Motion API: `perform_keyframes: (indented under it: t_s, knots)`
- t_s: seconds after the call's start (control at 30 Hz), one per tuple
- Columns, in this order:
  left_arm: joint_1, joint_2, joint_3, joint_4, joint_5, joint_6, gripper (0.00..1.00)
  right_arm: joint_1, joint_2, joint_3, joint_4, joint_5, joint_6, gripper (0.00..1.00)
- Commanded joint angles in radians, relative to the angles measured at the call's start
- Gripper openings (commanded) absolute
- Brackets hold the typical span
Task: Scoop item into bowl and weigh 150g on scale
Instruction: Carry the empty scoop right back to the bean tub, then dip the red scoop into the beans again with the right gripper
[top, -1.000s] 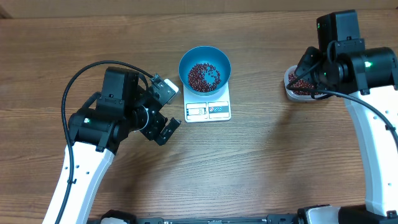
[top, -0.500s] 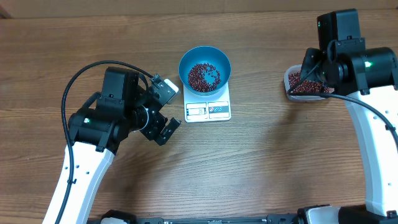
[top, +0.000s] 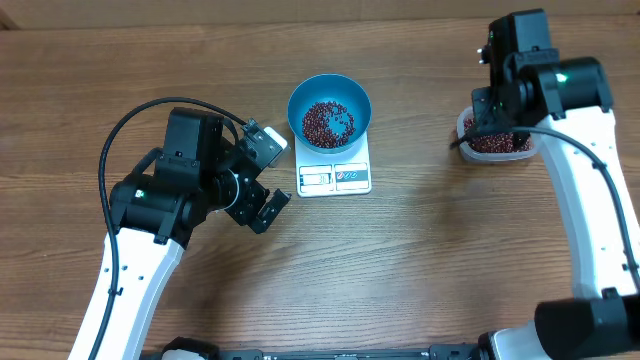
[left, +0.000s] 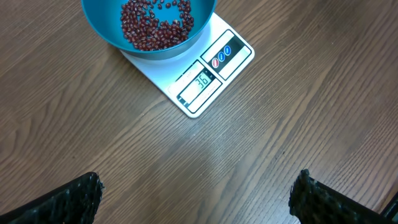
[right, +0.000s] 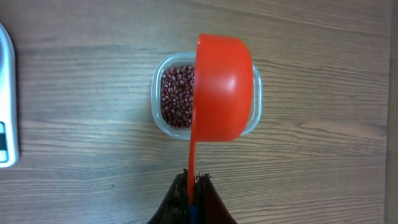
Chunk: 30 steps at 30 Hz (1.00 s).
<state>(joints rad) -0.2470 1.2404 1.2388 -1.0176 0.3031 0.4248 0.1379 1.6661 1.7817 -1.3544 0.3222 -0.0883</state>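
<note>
Red scoop (right pincer clamped) hangs over tub rim

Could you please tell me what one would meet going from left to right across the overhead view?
left gripper with its fingers spread → blue bowl → clear tub

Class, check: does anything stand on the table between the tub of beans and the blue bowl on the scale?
Nothing visible does. Only bare table lies between the tub and the bowl; the scoop hangs over the tub.
</note>
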Motion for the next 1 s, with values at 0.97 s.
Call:
perform_keyframes:
  t_s: [0.97]
  knots:
    - [0.005, 0.003, 0.026, 0.0, 0.0, 0.001, 1.0, -0.257, 0.198, -0.132, 0.161, -0.14, -0.122, 0.04]
